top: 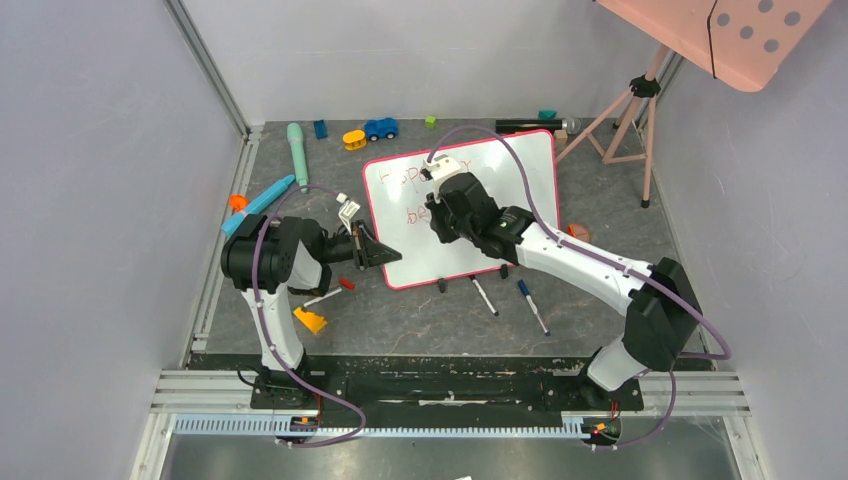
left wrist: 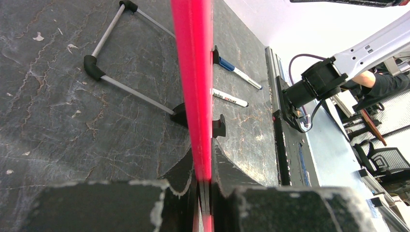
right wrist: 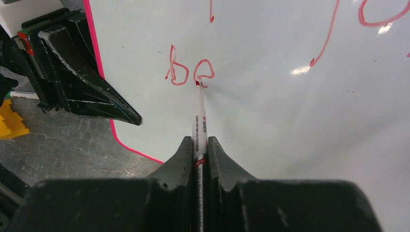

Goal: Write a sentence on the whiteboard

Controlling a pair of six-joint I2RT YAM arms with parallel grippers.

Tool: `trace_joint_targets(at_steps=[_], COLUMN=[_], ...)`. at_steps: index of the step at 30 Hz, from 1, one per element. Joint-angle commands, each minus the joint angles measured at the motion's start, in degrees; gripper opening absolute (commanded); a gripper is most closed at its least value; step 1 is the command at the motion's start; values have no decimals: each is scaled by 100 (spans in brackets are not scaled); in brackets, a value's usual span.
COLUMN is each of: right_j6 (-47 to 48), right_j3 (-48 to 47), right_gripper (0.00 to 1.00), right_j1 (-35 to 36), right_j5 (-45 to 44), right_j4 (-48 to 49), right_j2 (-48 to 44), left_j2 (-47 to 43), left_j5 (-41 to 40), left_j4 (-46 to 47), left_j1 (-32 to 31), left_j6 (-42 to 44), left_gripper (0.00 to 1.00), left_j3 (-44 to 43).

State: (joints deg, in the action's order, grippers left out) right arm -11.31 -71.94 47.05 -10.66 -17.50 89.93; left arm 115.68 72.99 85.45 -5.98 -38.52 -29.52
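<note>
Right wrist | right gripper (right wrist: 198, 145) grips marker (right wrist: 199, 113), tip on whiteboard (right wrist: 290, 125) | left gripper (left wrist: 203, 169) pinches whiteboard

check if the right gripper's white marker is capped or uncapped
Uncapped: the white marker shows a bare red tip touching the glossy whiteboard at "be".

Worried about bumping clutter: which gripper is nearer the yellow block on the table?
Left. The left gripper clamps the whiteboard's left edge, just beyond the yellow block; the right gripper holds a marker mid-board, farther away.
</note>
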Motion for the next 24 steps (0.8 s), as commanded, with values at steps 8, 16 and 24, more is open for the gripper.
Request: trace_joint_targets(at_steps=[8, 16, 24], right_j6=[94, 29, 133], right_j3=[-242, -352, -476], right_gripper=[0, 0, 0], right_j1=[-61, -164, -352], right_j5=[-166, 416, 145], right_j4=[-124, 175, 61], right_j2=[-216, -469, -393], left_j2=[47, 59, 57], left_j5=[338, 331, 332], left_j4=[376, 376, 378], left_j1=[-114, -114, -114], left_j6=[763, 741, 747], left_gripper=[2, 2, 2], left_j3=[-45, -54, -54])
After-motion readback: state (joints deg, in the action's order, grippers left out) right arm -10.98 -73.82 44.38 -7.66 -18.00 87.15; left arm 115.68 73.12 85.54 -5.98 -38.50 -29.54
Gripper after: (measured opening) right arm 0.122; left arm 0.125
